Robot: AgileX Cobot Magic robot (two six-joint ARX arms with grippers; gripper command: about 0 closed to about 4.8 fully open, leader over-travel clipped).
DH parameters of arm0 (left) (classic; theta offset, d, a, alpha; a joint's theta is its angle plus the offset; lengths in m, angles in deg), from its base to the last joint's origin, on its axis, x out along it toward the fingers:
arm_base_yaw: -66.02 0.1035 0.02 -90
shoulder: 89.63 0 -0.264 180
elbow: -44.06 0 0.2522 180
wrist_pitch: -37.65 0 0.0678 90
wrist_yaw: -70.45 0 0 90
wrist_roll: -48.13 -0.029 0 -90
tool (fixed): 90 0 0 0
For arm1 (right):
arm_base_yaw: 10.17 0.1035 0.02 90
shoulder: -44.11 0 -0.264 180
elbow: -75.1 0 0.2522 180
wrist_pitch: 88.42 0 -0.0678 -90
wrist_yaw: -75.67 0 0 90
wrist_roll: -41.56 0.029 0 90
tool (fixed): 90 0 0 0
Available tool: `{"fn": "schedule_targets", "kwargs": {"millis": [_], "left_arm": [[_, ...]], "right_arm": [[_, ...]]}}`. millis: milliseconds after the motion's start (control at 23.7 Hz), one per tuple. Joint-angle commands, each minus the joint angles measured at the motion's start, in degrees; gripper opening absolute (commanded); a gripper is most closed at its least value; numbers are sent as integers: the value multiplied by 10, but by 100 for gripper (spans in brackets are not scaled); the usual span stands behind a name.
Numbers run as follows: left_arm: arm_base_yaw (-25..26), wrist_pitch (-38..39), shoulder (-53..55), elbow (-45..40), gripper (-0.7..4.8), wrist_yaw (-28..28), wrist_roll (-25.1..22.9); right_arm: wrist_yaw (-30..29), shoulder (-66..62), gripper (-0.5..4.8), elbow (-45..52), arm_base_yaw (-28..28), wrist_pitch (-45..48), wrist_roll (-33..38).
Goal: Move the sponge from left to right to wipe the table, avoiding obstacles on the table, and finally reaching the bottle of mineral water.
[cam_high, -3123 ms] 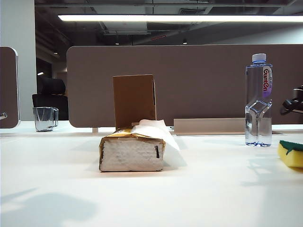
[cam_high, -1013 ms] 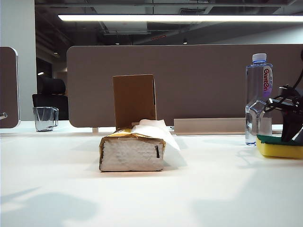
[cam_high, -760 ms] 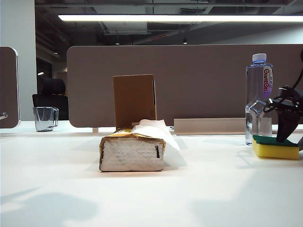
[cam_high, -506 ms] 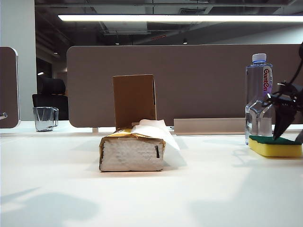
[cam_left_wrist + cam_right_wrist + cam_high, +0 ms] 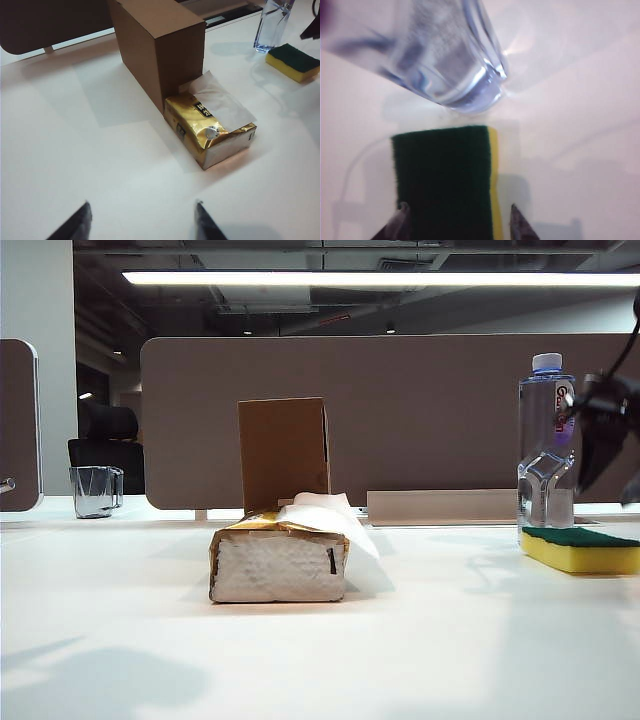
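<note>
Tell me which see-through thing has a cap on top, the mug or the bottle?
The bottle, standing on the right just behind the sponge, has a pale cap and a purple label. The mug, far left, is open-topped with a handle.

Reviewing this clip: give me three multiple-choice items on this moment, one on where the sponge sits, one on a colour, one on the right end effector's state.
1. Where is the sponge?
A. Beside the bottle of mineral water
B. On top of the cardboard box
C. Next to the glass mug

2. What colour is the sponge's top layer?
A. Red
B. Dark green
C. White

3. What is the right end effector doing?
A. Clamped on the bottle
B. Clamped on the tissue pack
C. Open above the sponge, holding nothing

Answers: 1 A, the sponge lies on the table at the bottle's foot. 2 B, green over yellow foam. 3 C, the right wrist view shows spread fingers clear of the sponge.
</note>
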State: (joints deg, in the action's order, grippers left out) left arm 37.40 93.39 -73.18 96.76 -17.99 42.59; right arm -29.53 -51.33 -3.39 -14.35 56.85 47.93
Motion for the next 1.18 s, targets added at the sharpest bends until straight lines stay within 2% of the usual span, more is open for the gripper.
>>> {"fn": "schedule_targets", "kwargs": {"millis": [42,295,717,844,928,1055,1182], "left_arm": [[1,-9,0,3,264,-3,2],[1,-9,0,3,264,-3,2],[1,-10,0,3,265,0,-3],[1,-33,1,2,264,31,-25],[1,-49,1,2,264,45,-36],[1,-52,1,1,264,49,-40],[10,-53,1,-7,258,68,-63]], "right_arm": [[-7,52,255,-1,-1,-2,-7],[-28,192,237,17,-1,-15,-7],[-45,390,229,138,-1,-43,-4],[-45,466,225,182,-1,-44,-7],[-45,518,181,220,-1,-38,-9],[-51,563,178,262,-1,-32,-9],[-71,593,178,309,-1,-23,-25]]}}
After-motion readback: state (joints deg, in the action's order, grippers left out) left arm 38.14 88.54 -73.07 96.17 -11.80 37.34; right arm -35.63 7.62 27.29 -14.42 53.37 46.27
